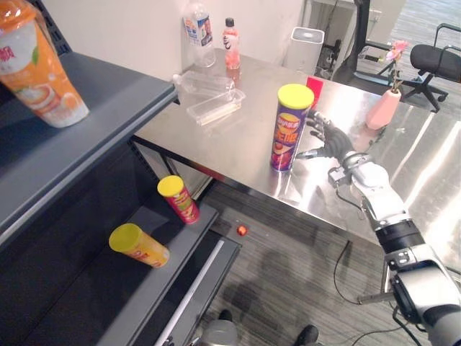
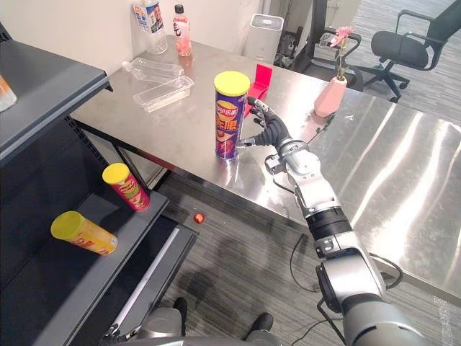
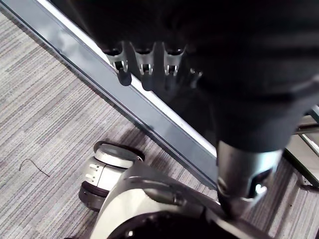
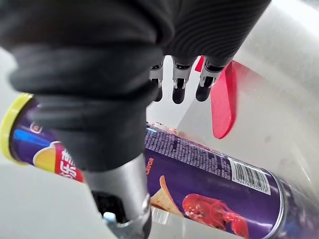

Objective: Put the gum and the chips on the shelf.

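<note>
Hovering with fingers spread wide and holding nothing, the robot's right hand (image 2: 270, 133) sits just right of the purple chips can (image 2: 230, 115), which stands upright on the steel table (image 2: 403, 166) close to its near edge, yellow lid on. We cannot tell whether the thumb touches the can. A red pack (image 2: 261, 81) sits just beyond the can, on its far side. We see the left hand (image 3: 239, 99) low above the grey floor (image 3: 50, 124), fingers relaxed and empty. On the dark shelf (image 1: 108, 94) at left, 2 more yellow-lidded cans stand on a lower board: a red can (image 1: 178, 200) farther, a yellow can (image 1: 140, 246) nearer. An orange cup (image 1: 39, 65) stands on the upper board. We note 2 bottles (image 1: 230, 43) and a clear tray (image 1: 216, 107) at the table's far left, and a pink vase (image 1: 382, 108) to the right.
</note>
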Controlling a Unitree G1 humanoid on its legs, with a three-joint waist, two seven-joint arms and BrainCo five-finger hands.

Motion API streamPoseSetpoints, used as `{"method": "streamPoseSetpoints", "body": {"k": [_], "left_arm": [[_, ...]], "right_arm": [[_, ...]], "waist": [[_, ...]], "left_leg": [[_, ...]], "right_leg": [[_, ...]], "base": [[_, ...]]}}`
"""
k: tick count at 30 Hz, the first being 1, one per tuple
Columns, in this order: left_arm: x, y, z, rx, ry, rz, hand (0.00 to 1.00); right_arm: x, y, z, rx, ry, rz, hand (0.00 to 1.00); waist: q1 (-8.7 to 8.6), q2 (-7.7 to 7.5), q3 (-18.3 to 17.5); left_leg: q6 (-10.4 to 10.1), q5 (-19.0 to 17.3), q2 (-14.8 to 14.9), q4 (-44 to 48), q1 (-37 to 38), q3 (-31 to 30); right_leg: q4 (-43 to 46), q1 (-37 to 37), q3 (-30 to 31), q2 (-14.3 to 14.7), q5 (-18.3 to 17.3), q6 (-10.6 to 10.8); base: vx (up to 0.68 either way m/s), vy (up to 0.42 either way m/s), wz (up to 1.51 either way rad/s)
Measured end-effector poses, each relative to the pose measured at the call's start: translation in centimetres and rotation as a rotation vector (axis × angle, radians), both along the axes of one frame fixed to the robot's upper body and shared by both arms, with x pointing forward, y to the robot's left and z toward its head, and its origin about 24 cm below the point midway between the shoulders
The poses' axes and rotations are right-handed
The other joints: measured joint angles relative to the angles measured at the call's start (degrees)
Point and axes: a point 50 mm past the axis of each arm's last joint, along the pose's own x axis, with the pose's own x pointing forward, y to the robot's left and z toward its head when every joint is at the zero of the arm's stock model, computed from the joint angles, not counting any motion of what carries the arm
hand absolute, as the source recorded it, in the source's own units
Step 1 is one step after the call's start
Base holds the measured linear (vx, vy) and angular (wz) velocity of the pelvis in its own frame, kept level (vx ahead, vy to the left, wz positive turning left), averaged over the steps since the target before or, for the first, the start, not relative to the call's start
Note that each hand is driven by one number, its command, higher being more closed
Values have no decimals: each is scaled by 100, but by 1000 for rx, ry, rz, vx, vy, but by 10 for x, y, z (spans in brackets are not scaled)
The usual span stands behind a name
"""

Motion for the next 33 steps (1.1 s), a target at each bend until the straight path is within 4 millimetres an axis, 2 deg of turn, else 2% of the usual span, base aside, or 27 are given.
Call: {"method": "streamPoseSetpoints", "body": {"k": [5,11,29,33], "left_arm": [[0,0,0,0,1,-8,0],[1,-2,0,-10,1,-23,0],[1,-5,-1,-18,-1,-41,0],[1,-6,-1,-19,0,-43,0]], "right_arm": [[2,-1,6,-3,-13,-6,0],[6,-8,12,-20,-20,-32,0],[10,-11,13,-17,-15,-57,0],[10,-11,16,-14,-24,-62,0]], "waist": [[-11,20,-2],[123,92,-24],[155,125,-30],[177,176,-31]], "left_leg": [[0,0,-6,56,-79,-78],[0,0,-6,85,-83,-119],[1,2,-30,139,-176,-270],[1,2,-36,162,-186,-284]], "right_leg": [[0,-2,-68,-1,0,0],[1,43,-131,0,0,0],[2,73,-270,-12,-2,0],[2,85,-285,-17,-2,0]], "base": [[-3,4,6],[-3,4,4],[-2,7,4],[-2,4,1]]}}
